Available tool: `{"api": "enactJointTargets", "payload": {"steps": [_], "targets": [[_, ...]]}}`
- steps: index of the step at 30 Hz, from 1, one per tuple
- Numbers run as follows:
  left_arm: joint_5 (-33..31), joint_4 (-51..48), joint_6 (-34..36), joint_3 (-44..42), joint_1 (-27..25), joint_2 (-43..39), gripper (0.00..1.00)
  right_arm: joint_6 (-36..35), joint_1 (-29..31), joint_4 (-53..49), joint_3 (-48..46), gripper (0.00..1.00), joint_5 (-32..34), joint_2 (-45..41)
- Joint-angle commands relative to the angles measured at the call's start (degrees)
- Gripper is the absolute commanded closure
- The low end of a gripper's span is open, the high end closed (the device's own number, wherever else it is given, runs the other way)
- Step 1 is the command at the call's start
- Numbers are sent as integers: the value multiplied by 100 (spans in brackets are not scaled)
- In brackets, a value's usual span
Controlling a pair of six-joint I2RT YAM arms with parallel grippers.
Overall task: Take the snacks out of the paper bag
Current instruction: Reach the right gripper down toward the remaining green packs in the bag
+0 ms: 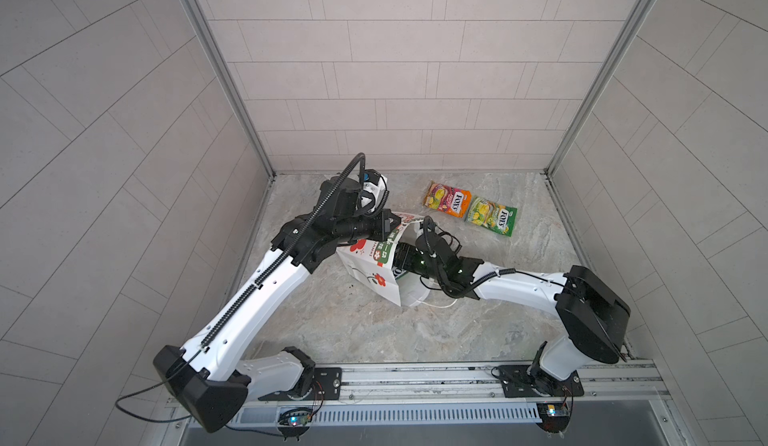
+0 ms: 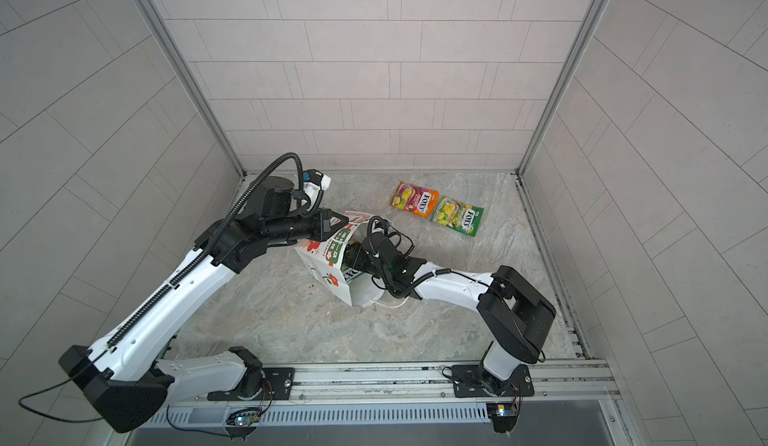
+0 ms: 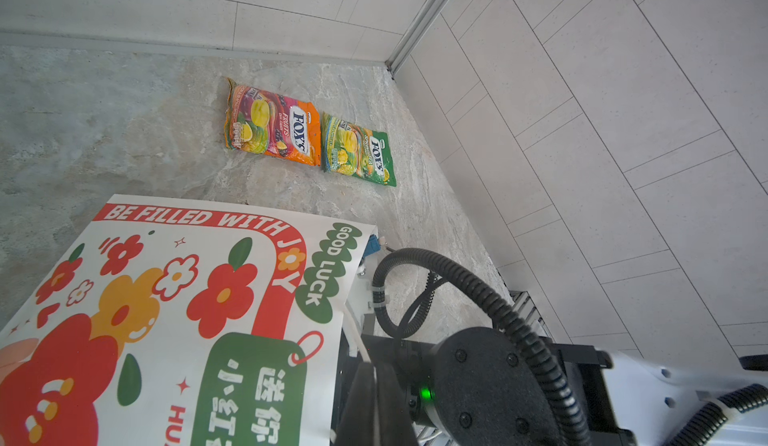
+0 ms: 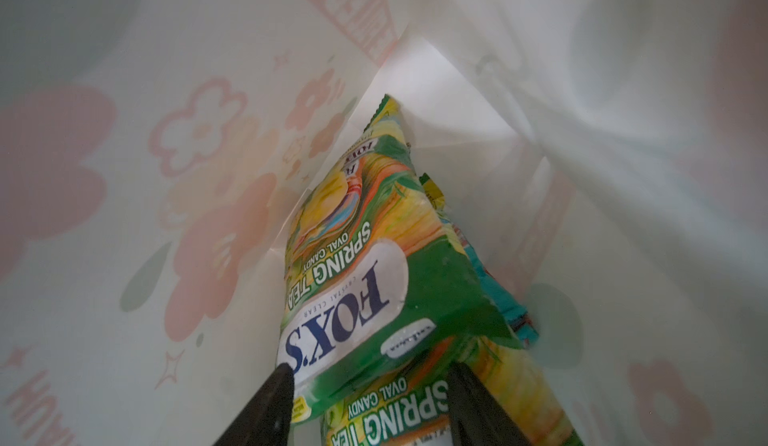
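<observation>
A Spring Tea packet (image 4: pixel 374 265) is seen inside the paper bag (image 1: pixel 370 275), overlapping a second green packet (image 4: pixel 399 410); its end is straddled by the right pincer (image 4: pixel 370 369), jaws parted. The bag, lying on the surface (image 1: pixel 332 327), is pinched at its rim by the closed left pincer (image 3: pixel 374 371). An orange packet (image 1: pixel 446 198) and a loose green packet (image 1: pixel 492 216) are laid side by side nearby.

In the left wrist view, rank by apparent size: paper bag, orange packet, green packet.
1. paper bag, nearest the camera.
2. orange packet.
3. green packet, only slightly smaller-looking.
</observation>
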Motion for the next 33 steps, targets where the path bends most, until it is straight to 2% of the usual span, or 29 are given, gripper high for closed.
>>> {"api": "enactJointTargets", "payload": {"steps": [1,6,14,26,33], "targets": [[18,170,69,-39,-27,-24,100,361,-15,95,124,41,432,70],[21,174,88,-16,-31,-21,100,412,-13,-230,348,43,614,177],[-36,166,111,-5,-34,-45,100,377,-10,-931,892,48,458,526],[-89,166,137,-3,-37,-81,100,170,-14,-1070,1249,50,342,937],[-251,80,191,-39,-39,-160,100,-63,-15,-921,1216,93,311,923]]}}
